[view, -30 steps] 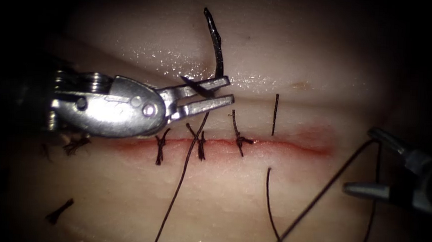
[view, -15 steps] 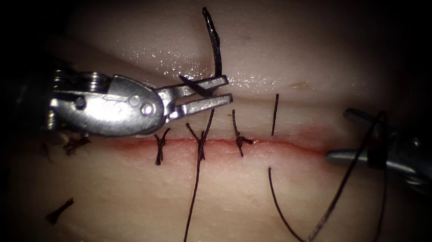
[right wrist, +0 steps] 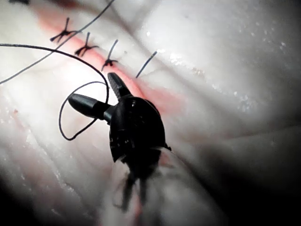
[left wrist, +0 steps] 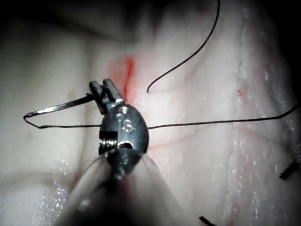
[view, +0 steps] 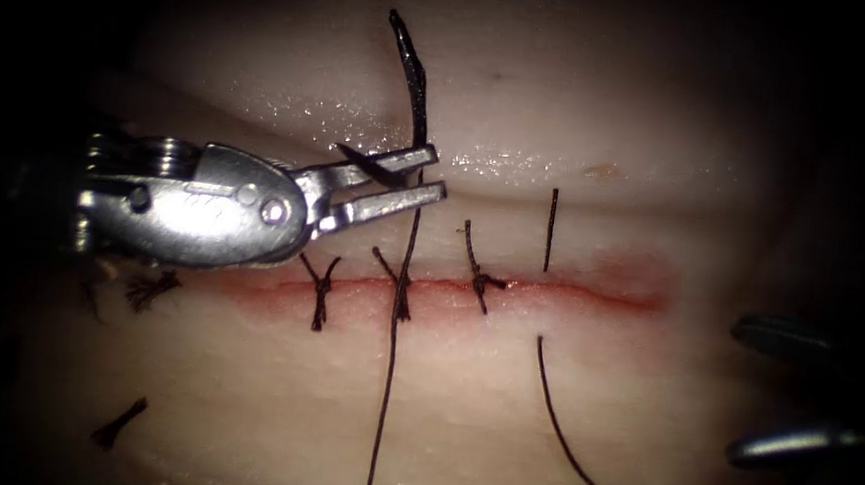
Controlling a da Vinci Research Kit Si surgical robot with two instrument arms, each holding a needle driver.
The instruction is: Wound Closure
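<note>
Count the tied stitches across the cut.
3 clearly: one under the left tool's fingers, one mid-cut beside the hanging thread, one further right. Others may lie hidden behind the tool.

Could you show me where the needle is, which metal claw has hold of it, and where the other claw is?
needle [view: 419, 86], endoscope view: its curved body, above the jaws.
left arm's tool [view: 408, 179], endoscope view: between its jaw tips, shut on the needle.
right arm's tool [right wrist: 97, 94], right wrist view: between its open jaw tips.

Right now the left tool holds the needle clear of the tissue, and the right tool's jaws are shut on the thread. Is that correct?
Not quite. The right tool has its jaws open, holding nothing, as the right wrist view shows. The left tool does hold the needle clear of the tissue.
</note>
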